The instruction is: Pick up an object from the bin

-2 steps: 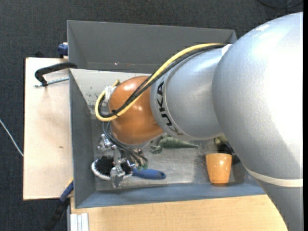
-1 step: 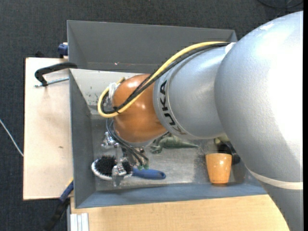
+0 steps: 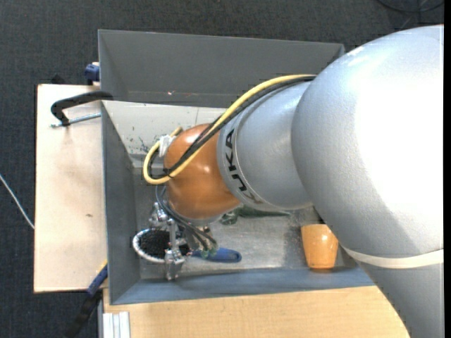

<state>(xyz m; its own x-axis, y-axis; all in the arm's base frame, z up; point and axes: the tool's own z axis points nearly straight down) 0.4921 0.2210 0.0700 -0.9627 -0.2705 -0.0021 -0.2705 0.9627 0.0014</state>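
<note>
My gripper is down in the bin's front left corner, close to the front wall. Right beside it on the left lies a round black brush head with a white rim, touching or nearly touching the gripper. A blue handle-shaped thing lies on the floor just to the right of the gripper, along the front wall. Small dark and greenish bits sit between the gripper and the blue handle, partly hidden by the gripper's body.
An orange cup stands at the bin's front right, next to the arm. A green thing peeks out under the arm's orange cover. The arm hides much of the bin's middle and right.
</note>
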